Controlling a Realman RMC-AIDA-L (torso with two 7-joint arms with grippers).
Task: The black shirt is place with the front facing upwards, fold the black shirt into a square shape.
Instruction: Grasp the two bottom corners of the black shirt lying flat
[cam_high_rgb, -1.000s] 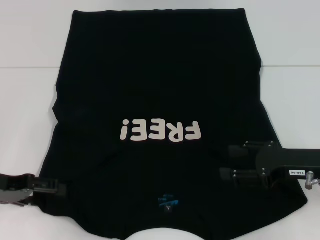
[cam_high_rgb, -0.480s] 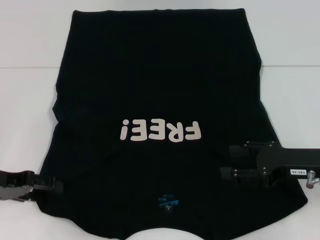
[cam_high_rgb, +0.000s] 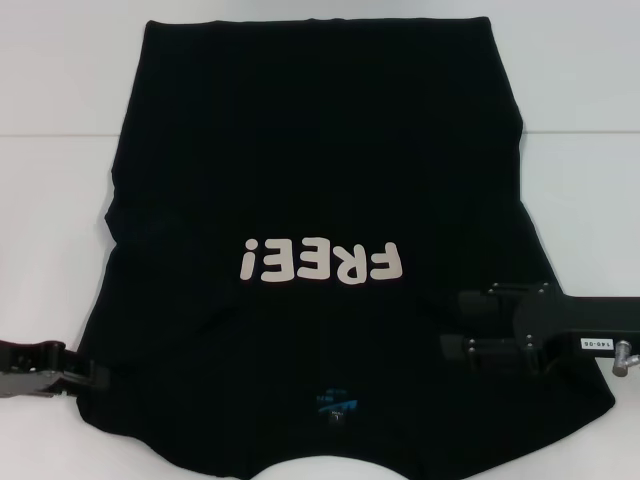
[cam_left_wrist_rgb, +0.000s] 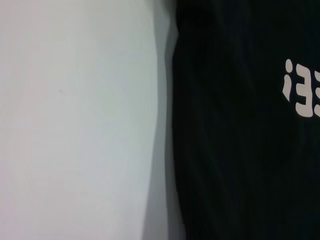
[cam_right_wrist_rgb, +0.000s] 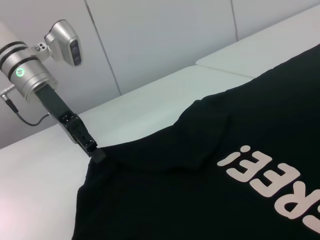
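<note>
At the left gripper (cam_high_rgb: 95, 375) tips, the black shirt (cam_high_rgb: 310, 170) edge is not yet pinched; right gripper (cam_high_rgb: 462, 325) fingers, over cloth, unreadable; grip both near corners evenly before folding

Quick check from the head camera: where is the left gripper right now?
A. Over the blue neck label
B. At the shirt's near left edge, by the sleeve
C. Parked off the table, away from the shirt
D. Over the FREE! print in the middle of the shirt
B: the left gripper sits at the near left edge of the black shirt, tip meeting the cloth by the sleeve.
</note>
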